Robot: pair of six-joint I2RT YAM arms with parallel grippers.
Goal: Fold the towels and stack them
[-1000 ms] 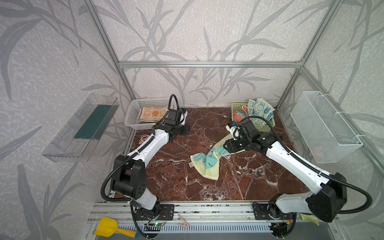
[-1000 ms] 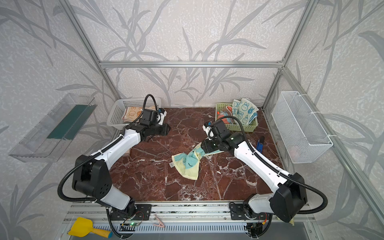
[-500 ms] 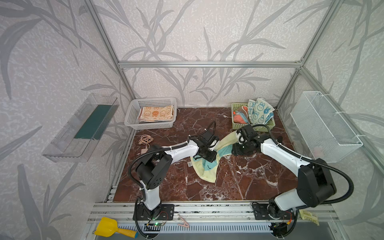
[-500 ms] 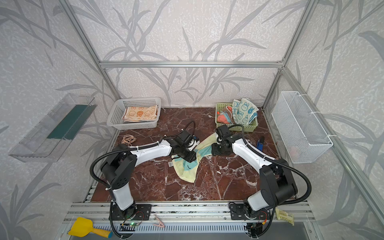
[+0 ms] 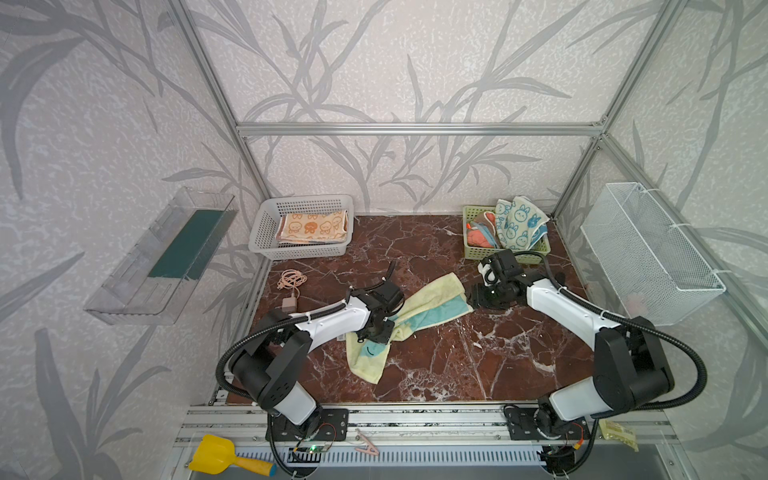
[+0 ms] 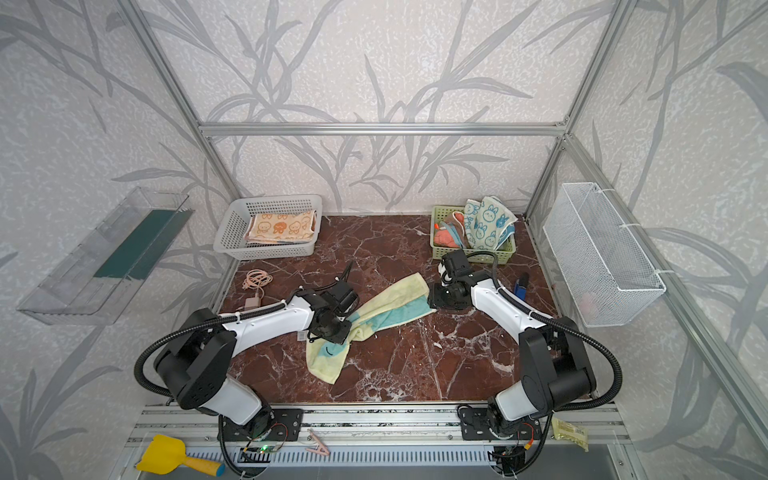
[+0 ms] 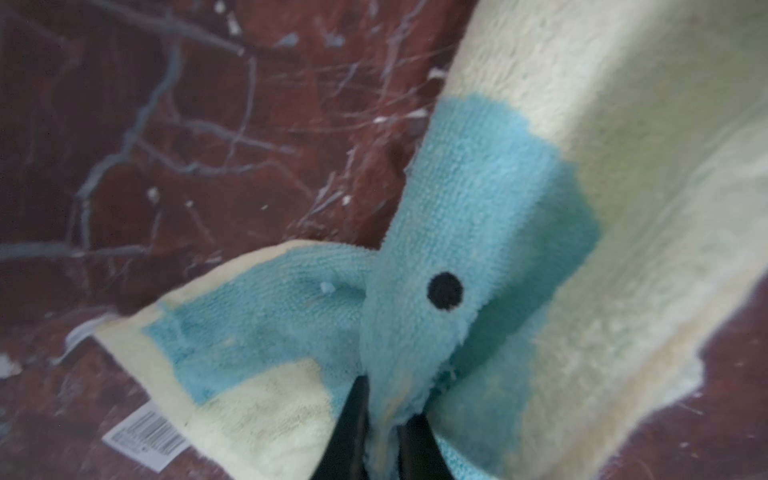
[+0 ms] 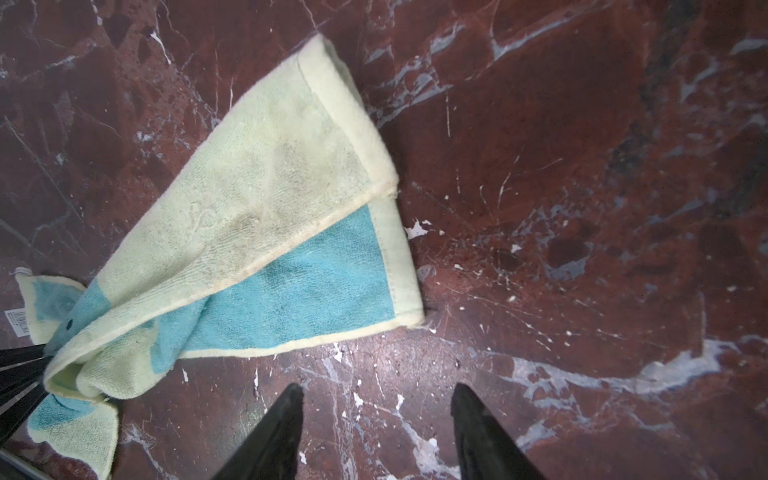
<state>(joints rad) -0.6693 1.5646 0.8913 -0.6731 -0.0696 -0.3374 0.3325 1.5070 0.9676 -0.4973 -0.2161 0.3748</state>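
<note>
Teal-and-cream towel (image 5: 419, 309) crumpled, half twisted, mid-frame on marble worktop (image 5: 478, 365) in both top views. One end stretched toward upper right, other flopped toward lower left.
Left pincer (image 7: 384, 440) clamped on bunched fold near towel's lower-left end. Black fingers (image 7: 355, 419) pinch teal patch near black dot.
Right pincer (image 8: 378, 436) apart, empty, over bare worktop just beside towel's upper-right end, not touching.
Orange bunny towel (image 5: 311, 226) folded in white basket (image 5: 266, 232), upper left.
White towel with blue bunnies (image 5: 521, 218) bunched in green basket (image 5: 534, 248), upper right.
</note>
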